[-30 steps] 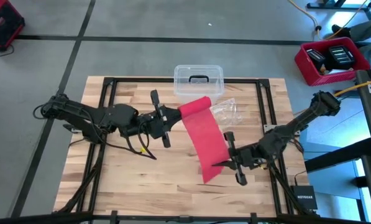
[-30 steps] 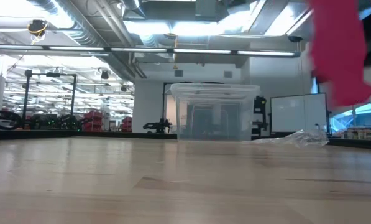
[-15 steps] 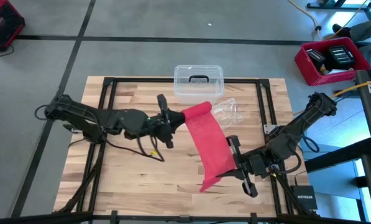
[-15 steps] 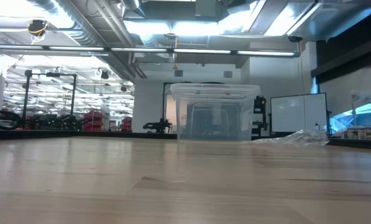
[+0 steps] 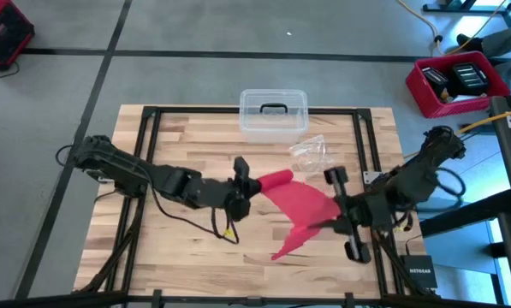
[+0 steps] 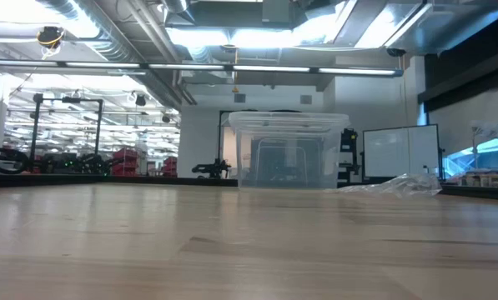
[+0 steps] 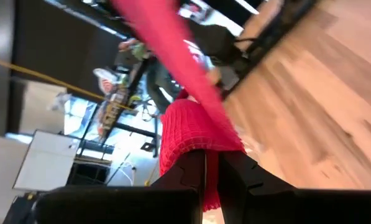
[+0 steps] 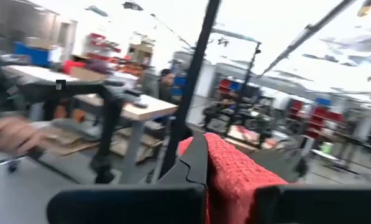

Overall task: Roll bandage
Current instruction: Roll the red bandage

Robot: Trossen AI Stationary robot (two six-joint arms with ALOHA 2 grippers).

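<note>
I have the bandage [image 5: 302,205] strung between my two claws above the middle of the bench [image 5: 169,257], toward its right side. My left claw [image 5: 243,184] sits near the bench centre and is clamped shut on one end of the red strip; in my left wrist view the fabric [image 7: 194,127] bunches right over my two dark fingers [image 7: 191,174] and then runs away from them as a taut, narrow band. My right claw [image 5: 341,224] is close to the right edge of the bench and is also closed on the strip; in my right wrist view the knitted red cloth [image 8: 235,171] is pressed between my fingers [image 8: 194,165]. Between the two grips the band looks twisted and partly folded, wide near the middle, and a loose pointed tail [image 5: 285,248] hangs off toward the front edge. Whether that tail touches the wood I cannot tell.

Behind the bandage, at the middle of the back edge, stands the clear plastic box [image 5: 273,113] with its dark handle [image 5: 274,108], lid on. The crinkled clear wrapper [image 5: 311,154] lies just in front of and to the right of the box, apart from the strip. From bench height only the box [image 6: 289,152] and the wrapper [image 6: 399,185] show; the bandage and both claws are outside that picture.
</note>
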